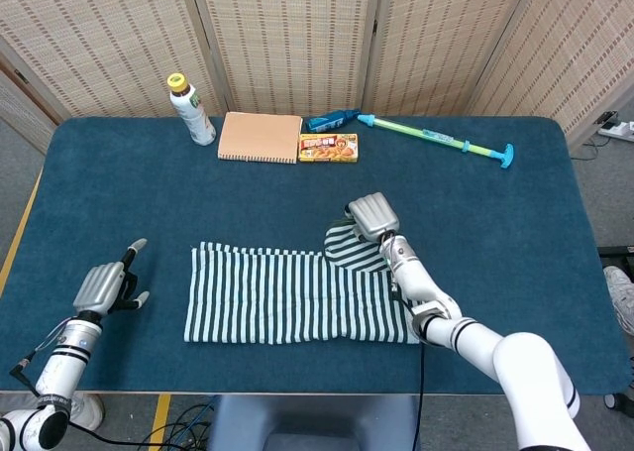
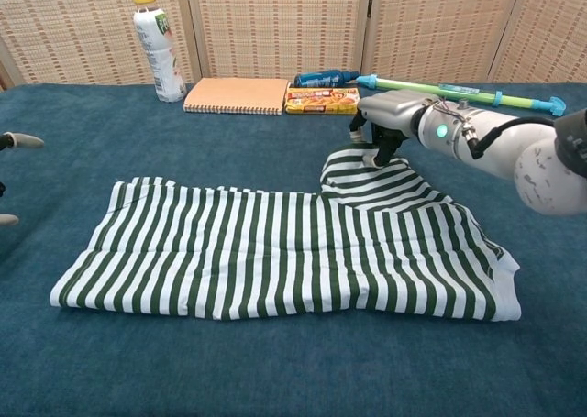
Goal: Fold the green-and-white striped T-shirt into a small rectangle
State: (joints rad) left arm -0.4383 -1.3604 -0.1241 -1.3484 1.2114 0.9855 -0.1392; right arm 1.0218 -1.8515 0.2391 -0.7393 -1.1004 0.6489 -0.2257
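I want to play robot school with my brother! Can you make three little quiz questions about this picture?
1. True or false: the right hand is at the sleeve of the striped T-shirt.
2. Which thing lies between the bottle and the snack box? A) notebook B) cup C) spoon
3. Fill in: the left hand rests on the table holding ____.

Key: 1 true; 2 A; 3 nothing.

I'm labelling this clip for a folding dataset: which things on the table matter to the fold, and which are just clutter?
In the job:
green-and-white striped T-shirt
right hand, at its sleeve
left hand, idle

Lying about:
yellow-capped plastic bottle
orange spiral notebook
small red-and-yellow box
blue packet
long green-and-blue stick toy
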